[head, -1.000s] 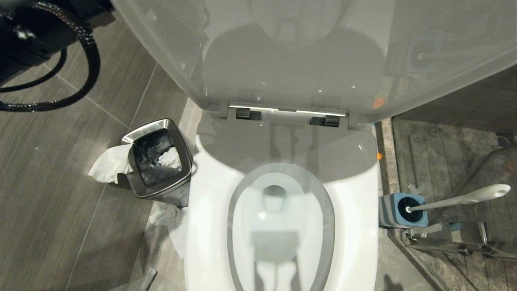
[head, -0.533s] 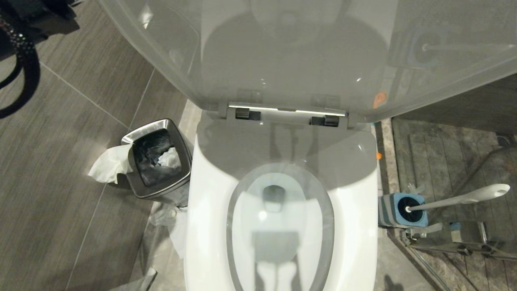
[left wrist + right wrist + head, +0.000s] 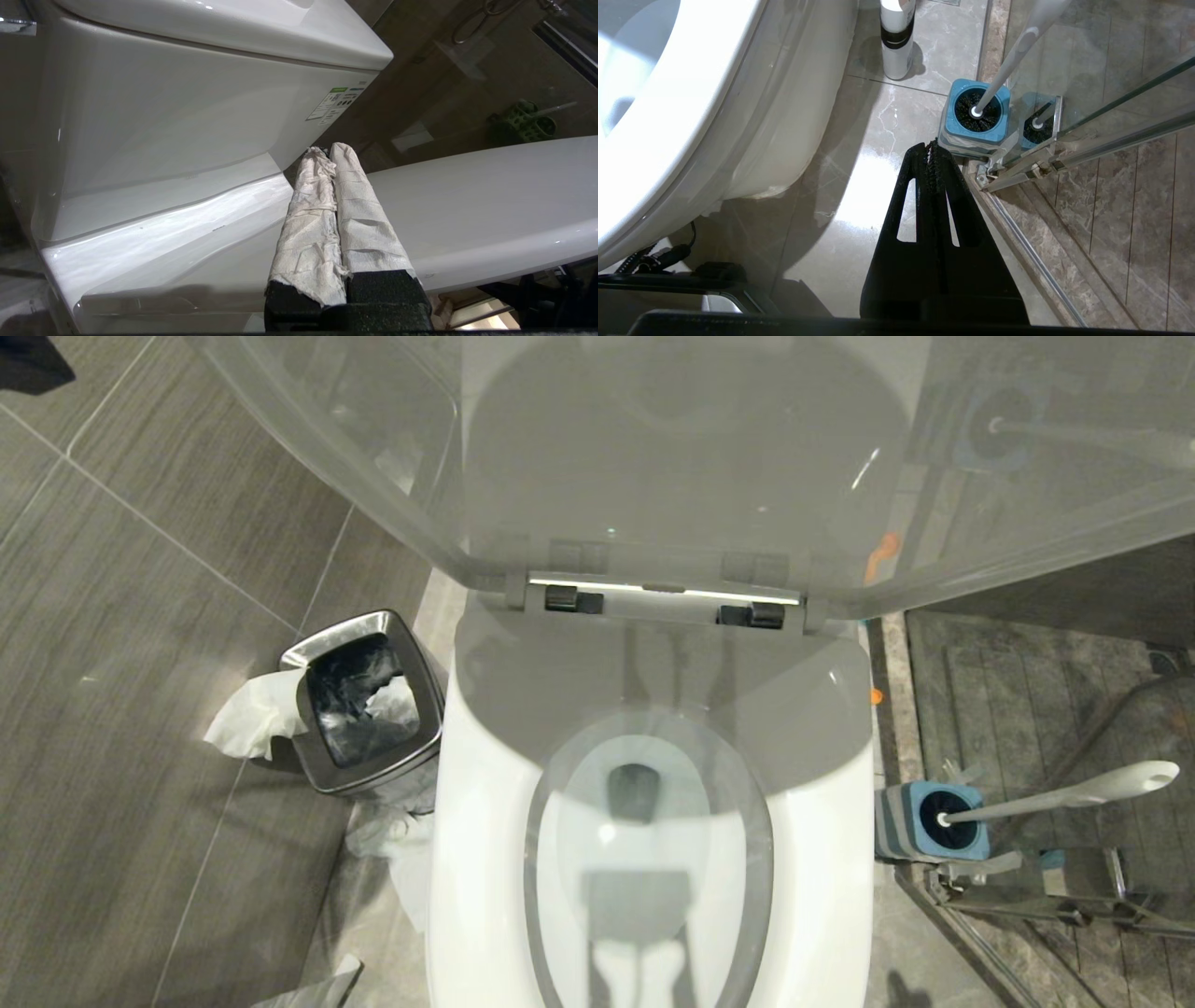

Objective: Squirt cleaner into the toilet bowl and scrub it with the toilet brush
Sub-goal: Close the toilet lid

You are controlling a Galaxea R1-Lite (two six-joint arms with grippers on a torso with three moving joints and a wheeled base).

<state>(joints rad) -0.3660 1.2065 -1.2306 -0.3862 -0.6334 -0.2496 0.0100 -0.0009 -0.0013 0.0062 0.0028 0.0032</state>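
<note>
- The left pincer [image 3: 331,151] is closed on nothing, its two paper-wrapped fingers [image 3: 362,205] pressed flat together; in its wrist view it is raised beside the white tank [image 3: 163,116], tips near the tank's corner with the printed sticker [image 3: 337,101], above the raised lid's edge [image 3: 490,196].
- The right pincer [image 3: 930,148] is likewise shut and empty, its black fingers meeting at the tips; it hangs low over the marble floor [image 3: 859,140] with its tips just short of the brush holder [image 3: 975,112].
- The toilet brush [image 3: 1008,60] stands in that blue-and-grey holder, its white handle leaning against the glass shower door [image 3: 1111,70].
- The cleaner [image 3: 896,39] stands upright on the floor between the holder and the toilet's base; only its white body with a black band shows, the top cut off.
- In the head view the toilet bowl [image 3: 644,821] is open, lid tipped up, with the brush to its right.
- A steel bin [image 3: 359,709] with tissue [image 3: 252,714] spilling over sits left of the bowl.
</note>
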